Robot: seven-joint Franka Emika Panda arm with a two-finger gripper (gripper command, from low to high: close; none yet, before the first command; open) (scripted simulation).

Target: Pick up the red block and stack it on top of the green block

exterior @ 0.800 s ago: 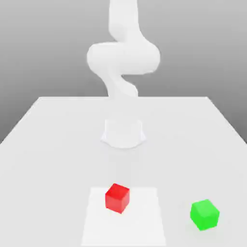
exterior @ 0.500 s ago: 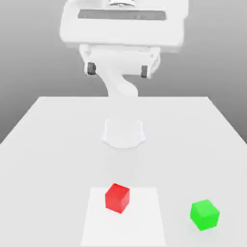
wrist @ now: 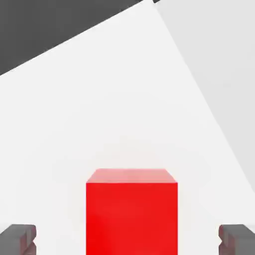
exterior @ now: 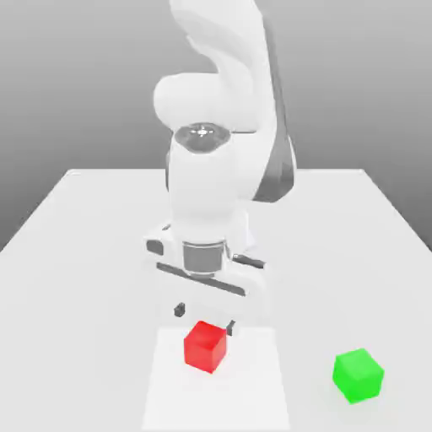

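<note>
The red block (exterior: 206,346) rests on a pale square patch of the table, near the front centre of the exterior view. My gripper (exterior: 204,317) hangs just above and behind it, open, with its dark fingertips (exterior: 179,310) spread wider than the cube. In the hand view the red block (wrist: 131,211) sits between the two grey fingertips (wrist: 18,238), touching neither. The green block (exterior: 358,375) stands apart on the table toward the exterior view's right.
The white table (exterior: 93,253) spreads wide around both cubes. The pale square patch (exterior: 253,388) lies under the red cube. The arm's bulky white links (exterior: 215,186) rise behind the gripper.
The arm has swung down from high above the table, and the open gripper now hovers right over the red block. Neither cube has moved.
</note>
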